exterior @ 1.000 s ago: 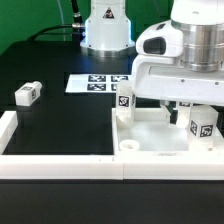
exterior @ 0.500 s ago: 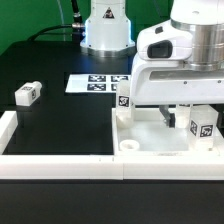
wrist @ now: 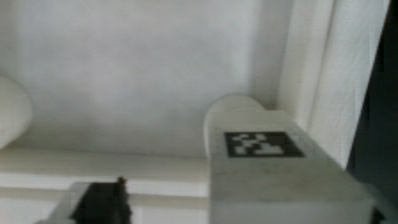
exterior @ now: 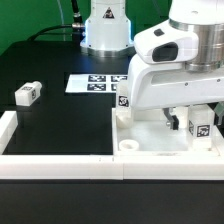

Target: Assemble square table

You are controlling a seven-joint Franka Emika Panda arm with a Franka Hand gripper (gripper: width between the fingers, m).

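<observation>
Just now my gripper (exterior: 190,122) hangs over the tabletop (exterior: 150,145), jaws wide open. A tagged leg (wrist: 267,160) stands upright at about three o'clock, close beside one finger (wrist: 107,200).

Left of the square table top (exterior: 150,138) in the exterior view, the black desk (exterior: 60,125) lies open, with only one leg (exterior: 27,94) there. Border rails (exterior: 55,165) wall the near edge.

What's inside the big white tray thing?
Three white legs stand upright on the tabletop, one at its far corner and two under the end effector. The arm hides the rest.
</observation>
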